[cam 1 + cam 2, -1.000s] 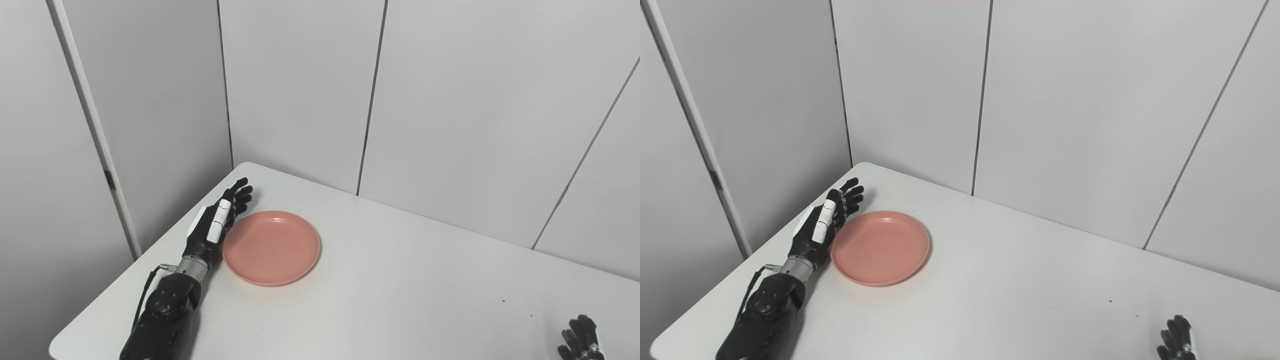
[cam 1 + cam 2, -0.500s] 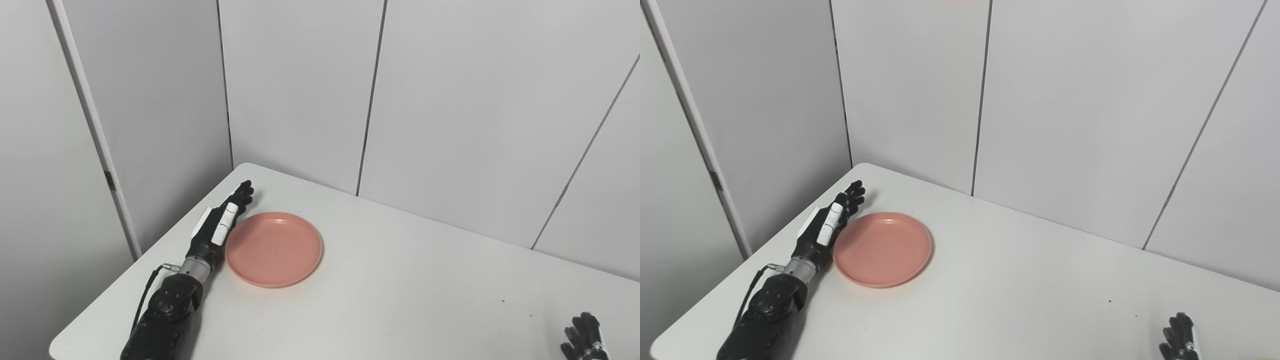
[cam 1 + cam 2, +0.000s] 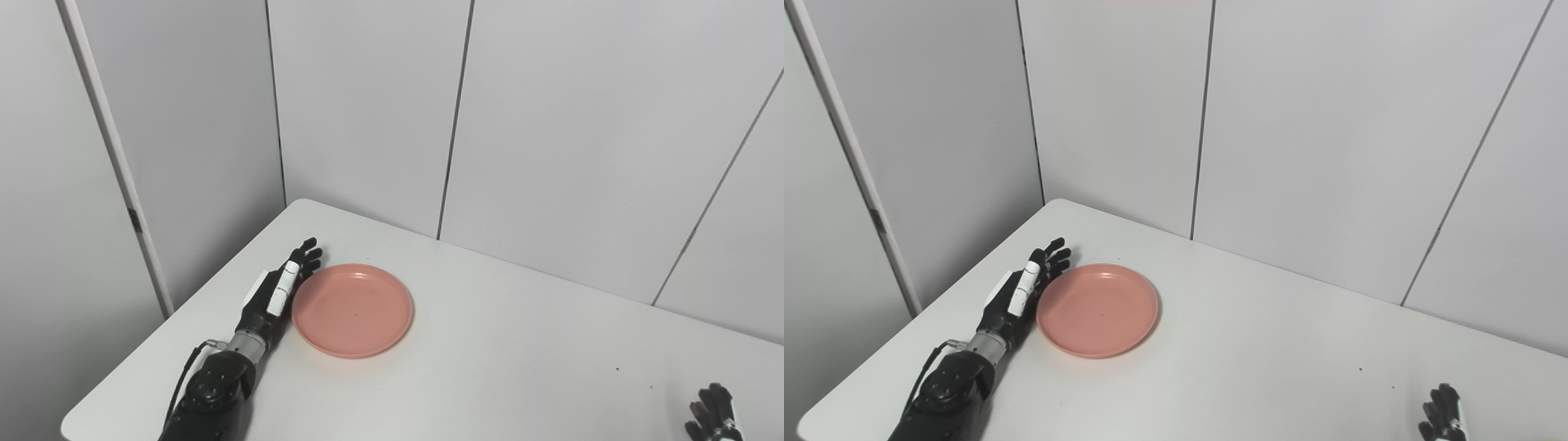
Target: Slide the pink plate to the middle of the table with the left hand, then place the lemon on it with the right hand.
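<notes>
Pink plate [image 3: 353,310]: lying flat and upright on the white table [image 3: 490,367], in the left half of the tabletop, roughly 10 o'clock from the table's visible middle. Its dish is bare; a tiny dark speck shows near its centre. No lemon shows in either view.

Left hand [image 3: 278,294]: set on edge against the plate's rim at the plate's 9 o'clock, palm side turned toward the plate. The fingers [image 3: 308,256] are stretched out nearly straight and are spread apart, pointing toward 1 o'clock along the rim; they curl around nothing. The hand grips nothing; it only presses sideways against the plate's edge. Whether the contact runs the full length of the hand or only along part of it cannot be told. The forearm [image 3: 214,392] enters from the bottom edge at 7 o'clock of the plate and lies low over the table.

Right hand [image 3: 713,419]: only dark fingertips show at the bottom right corner, at about 4 o'clock from the plate and well apart from it. The fingertips stand up side by side; how far the hand is open cannot be told, nor whether it holds anything.

Surroundings: grey panelled walls [image 3: 551,122] meet behind the table's far corner at about 11 o'clock. A few small dark specks [image 3: 617,369] mark the tabletop near the right hand.
</notes>
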